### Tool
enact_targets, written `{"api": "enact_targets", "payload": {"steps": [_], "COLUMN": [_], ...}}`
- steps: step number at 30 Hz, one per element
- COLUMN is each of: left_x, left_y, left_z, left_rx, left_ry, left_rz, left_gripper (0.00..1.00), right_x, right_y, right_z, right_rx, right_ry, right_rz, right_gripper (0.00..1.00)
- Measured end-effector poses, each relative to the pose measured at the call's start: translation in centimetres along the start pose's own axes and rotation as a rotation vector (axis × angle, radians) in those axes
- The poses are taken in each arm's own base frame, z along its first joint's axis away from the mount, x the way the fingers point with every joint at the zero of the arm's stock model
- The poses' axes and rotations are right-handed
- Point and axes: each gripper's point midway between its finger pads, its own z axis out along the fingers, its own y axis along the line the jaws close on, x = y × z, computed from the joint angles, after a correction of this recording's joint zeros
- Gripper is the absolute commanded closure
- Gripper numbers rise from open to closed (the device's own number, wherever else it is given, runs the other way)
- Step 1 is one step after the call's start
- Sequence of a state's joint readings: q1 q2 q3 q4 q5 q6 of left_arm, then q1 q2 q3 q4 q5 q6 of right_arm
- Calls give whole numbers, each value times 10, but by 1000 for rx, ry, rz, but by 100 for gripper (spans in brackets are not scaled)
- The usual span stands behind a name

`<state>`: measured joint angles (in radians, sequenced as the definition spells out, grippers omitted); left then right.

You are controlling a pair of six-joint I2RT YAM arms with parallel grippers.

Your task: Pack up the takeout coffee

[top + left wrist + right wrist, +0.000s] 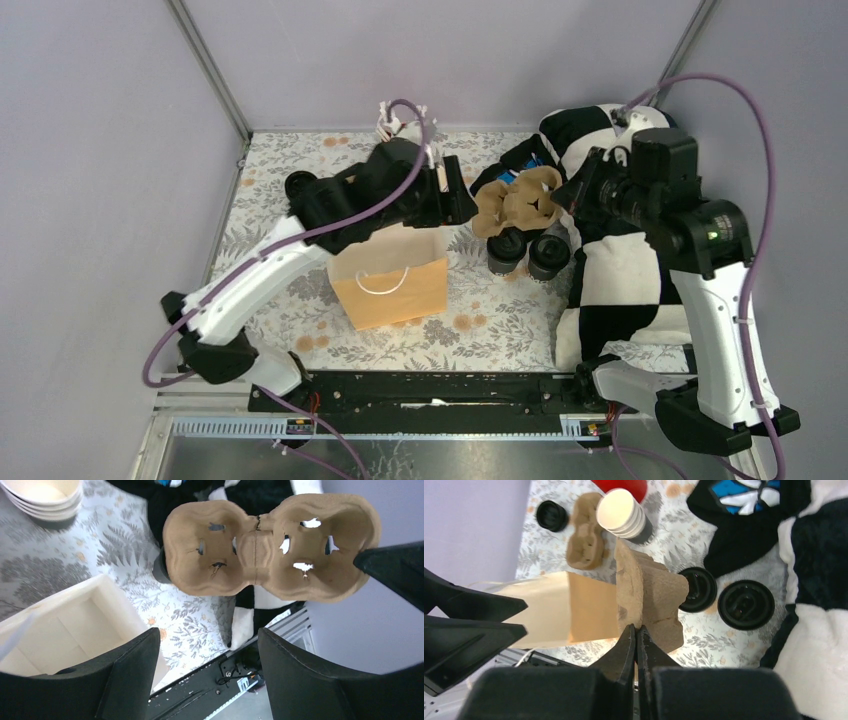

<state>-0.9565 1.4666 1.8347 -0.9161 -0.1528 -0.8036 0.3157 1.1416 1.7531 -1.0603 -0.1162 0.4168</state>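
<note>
Right wrist view: we saw our right jaws pinching the cardboard cup tray (654, 595) near two lidded cups (745, 604); our left jaws stood wide, off it.

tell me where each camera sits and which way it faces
top external: fixed above and behind the arm bases, looking down on the floral table; both arms show.
left wrist: on the left arm, looking past its open left end effector at the brown moulded-pulp cup carrier and open brown paper bag.
right wrist: on the right arm, looking down past the right end effector, shut on the carrier's edge, at two black-lidded takeout cups.
shared: all three show the carrier and the bag.
</note>
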Motion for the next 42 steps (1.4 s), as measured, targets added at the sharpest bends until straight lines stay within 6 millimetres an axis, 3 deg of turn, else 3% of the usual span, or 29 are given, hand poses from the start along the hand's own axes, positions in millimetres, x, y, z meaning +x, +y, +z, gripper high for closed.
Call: {"api": "enact_targets", "payload": {"steps": [3, 6, 10, 13, 15, 17, 23, 27, 39, 42], "left_x": [-20, -39, -44, -36, -22, -3, 50, 72, 68, 68], "left_y": [5, 29, 74, 109, 135, 154, 196, 216, 223, 226], "left_z": [-49, -113, -180, -205, -203, -191, -152, -143, -151, -151], "left_rx": [21, 3, -59, -143, -230, -309, -472, -519, -562, -587], "left_ry": [-98, -238, -372, -423, -412, -375, -275, -257, -300, -308], "left_rz": [6, -29, -87, -138, -173, -210, -315, -358, -397, -400], "left_gripper": [26, 29, 29, 25, 26, 36, 46, 47, 44, 50], "right_x": [-25, -36, -31, -21, -13, -5, 36, 50, 48, 43], "right_y": [23, 56, 94, 109, 119, 130, 168, 170, 159, 161], "right_z": [-17, -31, -36, -30, -22, -19, -19, -11, 24, 32], "right_rx": [-76, -218, -408, -478, -504, -527, -573, -539, -423, -404], "right_ry": [-48, -45, 47, 141, 202, 255, 403, 426, 371, 364], "right_rz": [-19, -2, 111, 206, 251, 269, 228, 224, 235, 225], "right_gripper": [100, 100, 100, 100, 100, 100, 100, 100, 100, 100]}}
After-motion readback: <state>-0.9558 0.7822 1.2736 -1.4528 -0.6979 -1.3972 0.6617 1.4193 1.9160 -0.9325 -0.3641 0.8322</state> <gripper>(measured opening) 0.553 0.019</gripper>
